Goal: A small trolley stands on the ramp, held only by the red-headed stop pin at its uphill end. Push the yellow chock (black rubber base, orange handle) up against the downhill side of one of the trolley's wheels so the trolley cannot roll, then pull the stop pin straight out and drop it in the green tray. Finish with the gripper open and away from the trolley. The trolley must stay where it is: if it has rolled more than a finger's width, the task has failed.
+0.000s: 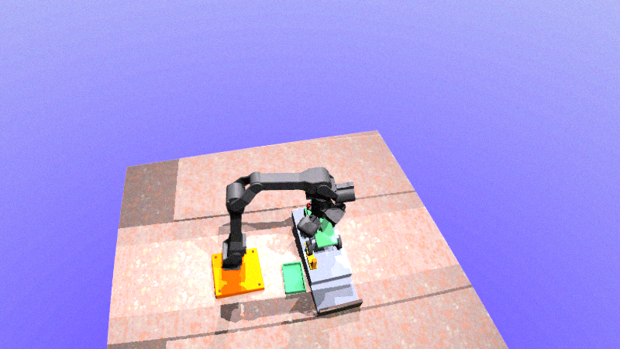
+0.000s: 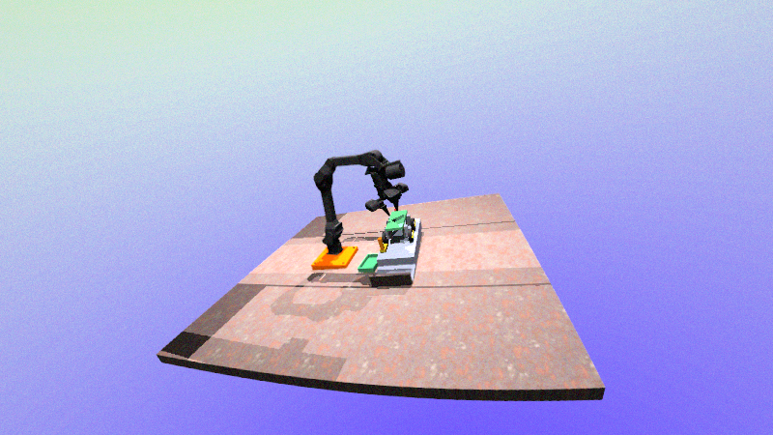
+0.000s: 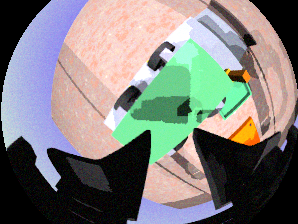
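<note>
Tabletop [image 1: 381, 164] [image 2: 459, 324] [image 3: 95, 65] lay under everything. Dark arm [image 1: 279, 179] [image 2: 351, 159] arched over ramp [image 1: 331, 265] [image 2: 397, 250] [image 3: 200, 31]. Green-topped trolley [image 1: 327, 236] [image 2: 397, 218] [image 3: 200, 75] sat on ramp, partly covered from above by gripper [image 1: 318, 220] [image 2: 392, 212] [image 3: 172, 133], fingers partway apart, nothing between. Green tray [image 1: 294, 278] [image 2: 368, 263] [image 3: 235, 103] sat beside ramp. Chock [image 1: 312, 262] [image 2: 381, 245] [image 3: 239, 75] stood near downhill wheel; contact couldn't be made out. Stop pin [image 1: 308, 205] showed only red at uphill end, hidden from wrist view.

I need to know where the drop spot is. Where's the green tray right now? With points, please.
In the top view, the green tray [image 1: 294, 278] [image 2: 367, 263] sits between the orange base plate [image 1: 256, 278] [image 2: 320, 265] and the ramp [image 1: 331, 267] [image 2: 397, 251].
</note>
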`<state>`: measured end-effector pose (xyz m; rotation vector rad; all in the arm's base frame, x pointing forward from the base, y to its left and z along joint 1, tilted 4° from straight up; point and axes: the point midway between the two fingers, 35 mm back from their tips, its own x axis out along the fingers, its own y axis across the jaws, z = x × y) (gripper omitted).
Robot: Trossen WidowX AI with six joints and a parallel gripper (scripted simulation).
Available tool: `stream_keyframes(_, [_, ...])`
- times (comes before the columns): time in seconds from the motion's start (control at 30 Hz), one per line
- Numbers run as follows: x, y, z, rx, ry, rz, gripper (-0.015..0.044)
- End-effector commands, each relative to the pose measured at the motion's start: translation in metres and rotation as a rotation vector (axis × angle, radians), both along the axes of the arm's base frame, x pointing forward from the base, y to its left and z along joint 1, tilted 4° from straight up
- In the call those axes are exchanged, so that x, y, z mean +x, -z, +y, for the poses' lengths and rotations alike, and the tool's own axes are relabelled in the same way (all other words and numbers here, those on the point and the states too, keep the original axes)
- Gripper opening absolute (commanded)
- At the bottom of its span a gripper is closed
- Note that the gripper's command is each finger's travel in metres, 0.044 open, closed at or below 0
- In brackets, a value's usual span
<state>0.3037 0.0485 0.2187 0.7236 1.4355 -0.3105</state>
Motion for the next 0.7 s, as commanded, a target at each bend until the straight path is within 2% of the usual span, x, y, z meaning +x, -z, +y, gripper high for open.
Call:
stream_keyframes(0.0, [-0.002, -0.001, 0.016, 0.036, 0.123, 0.053, 0.0190])
stream_keyframes(0.5, [-0.021, -0.011, 0.076, 0.135, 0.644, 0.278, 0.0190])
stream_keyframes(0.67, [-0.022, -0.012, 0.079, 0.138, 0.667, 0.289, 0.0190])
